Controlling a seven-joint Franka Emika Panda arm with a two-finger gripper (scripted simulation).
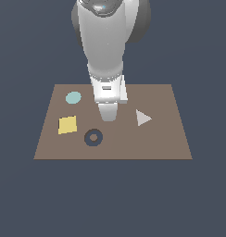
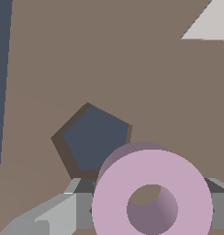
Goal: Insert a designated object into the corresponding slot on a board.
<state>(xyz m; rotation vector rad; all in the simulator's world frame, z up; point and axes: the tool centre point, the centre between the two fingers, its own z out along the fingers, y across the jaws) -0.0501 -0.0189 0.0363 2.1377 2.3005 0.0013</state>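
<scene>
You see a glossy white, tapering arm link (image 1: 102, 41) with a dark grey joint housing bulging behind its upper end. Below it sits a white, boxy wrist block (image 1: 108, 92) carrying a small dark rectangular mark on its face. In the wrist view, the flat, pale grey gripper fingers (image 2: 54, 215) show angular, bevelled edges, with the pink ring between them.

board: one (image 1: 170, 139)
loose shapes: four — ring (image 2: 153, 197), disc (image 1: 73, 97), square (image 1: 67, 124), triangle (image 1: 142, 117)
recesses: two — ring slot (image 1: 93, 137), pentagon (image 2: 93, 140)
</scene>
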